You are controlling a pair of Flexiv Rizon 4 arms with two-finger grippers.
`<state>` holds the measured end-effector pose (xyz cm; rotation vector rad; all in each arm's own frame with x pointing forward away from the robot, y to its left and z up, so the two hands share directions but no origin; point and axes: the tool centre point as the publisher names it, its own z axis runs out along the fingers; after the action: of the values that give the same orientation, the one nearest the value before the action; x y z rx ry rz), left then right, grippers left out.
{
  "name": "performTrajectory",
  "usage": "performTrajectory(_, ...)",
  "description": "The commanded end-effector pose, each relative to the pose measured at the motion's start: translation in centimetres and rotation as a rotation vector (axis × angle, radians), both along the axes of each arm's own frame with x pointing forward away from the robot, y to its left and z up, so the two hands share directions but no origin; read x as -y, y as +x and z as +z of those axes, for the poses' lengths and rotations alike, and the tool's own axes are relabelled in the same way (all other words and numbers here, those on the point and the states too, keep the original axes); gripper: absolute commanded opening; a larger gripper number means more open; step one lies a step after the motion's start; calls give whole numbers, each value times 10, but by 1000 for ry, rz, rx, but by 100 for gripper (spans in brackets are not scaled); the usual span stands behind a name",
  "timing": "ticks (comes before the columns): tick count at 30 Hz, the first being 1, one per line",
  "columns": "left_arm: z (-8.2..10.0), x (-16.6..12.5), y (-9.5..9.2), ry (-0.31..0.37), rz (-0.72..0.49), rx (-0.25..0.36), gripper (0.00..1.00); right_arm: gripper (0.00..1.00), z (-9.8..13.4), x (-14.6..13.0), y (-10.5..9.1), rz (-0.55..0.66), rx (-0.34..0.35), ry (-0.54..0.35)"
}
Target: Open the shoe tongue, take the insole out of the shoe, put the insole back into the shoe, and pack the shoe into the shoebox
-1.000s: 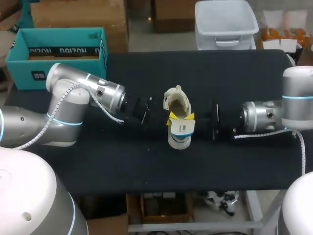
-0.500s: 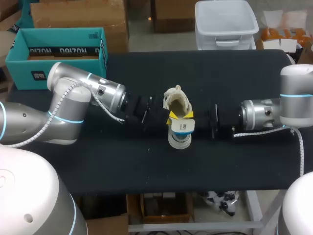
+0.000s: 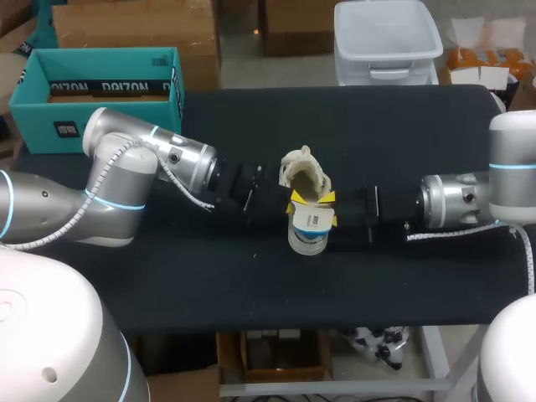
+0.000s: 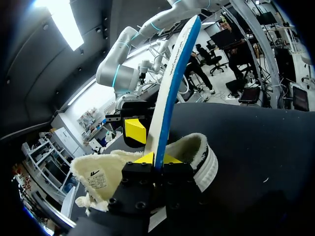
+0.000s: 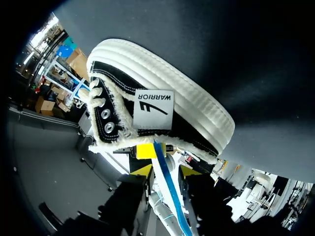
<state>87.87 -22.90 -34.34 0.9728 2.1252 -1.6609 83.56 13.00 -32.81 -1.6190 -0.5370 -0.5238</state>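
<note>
shoe [image 3: 303, 174] lies mid-table [image 3: 251, 276], insole [image 3: 311, 220] sticking up out of it; left gripper [image 4: 158, 158] is clamped on the insole's edge, right gripper [image 5: 166, 170] straddles the opposite edge, whether it grips i cannot tell

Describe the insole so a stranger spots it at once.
On the black table, find the black-and-white fleece-lined shoe in the middle. Upright above it, in the left gripper, stands a thin white insole, alone in having a blue edge.
</note>
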Motion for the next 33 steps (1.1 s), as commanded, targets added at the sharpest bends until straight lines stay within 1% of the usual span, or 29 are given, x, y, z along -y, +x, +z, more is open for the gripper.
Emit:
performTrajectory(1, -2, 0, 0, -6, 3, 1, 0, 0, 1, 2, -6, -21, 7, -9)
performTrajectory(6, -2, -1, 0, 0, 5, 1, 0, 0, 1, 0, -3, -9, 11, -7)
performTrajectory(7, -2, -1, -1, 1, 4, 0, 2, 0, 1, -1, -3, -7, 11, -8)
performTrajectory(8, -1, -2, -2, 3, 0, -1, 21, 0, 1, -1, -3, -6, 12, -8)
performTrajectory(9, 0, -3, -3, 1, -5, 0, 37, 0, 1, -1, -2, -6, 13, -9)
performTrajectory(10, 2, -3, -5, -3, -9, 3, 46, 0, 1, -1, -2, -7, 13, -10)
performTrajectory(12, 5, -4, -8, -17, -15, 11, 49, 0, 1, -1, -2, -12, 15, -13)
performTrajectory(14, 9, -5, -12, -28, -18, 24, 47, 0, 0, 0, -2, -14, 15, -14)
performTrajectory(18, 17, -6, -18, -45, -20, 49, 26, 0, 0, 1, -2, -25, 16, -22)
performTrajectory(19, 19, -6, -20, -49, -24, 55, 17, 0, 0, 1, -2, -27, 15, -23)
performTrajectory(22, 22, -4, -23, -43, -28, 75, 2, 0, 0, 2, -1, -33, 12, -34)
performTrajectory(28, 21, 0, -27, -22, -45, 98, 0, 0, -2, 1, 1, -40, 12, -51)
performTrajectory(33, 14, 1, -20, 6, -37, 104, 0, 0, -4, -2, 7, -32, 23, -56)
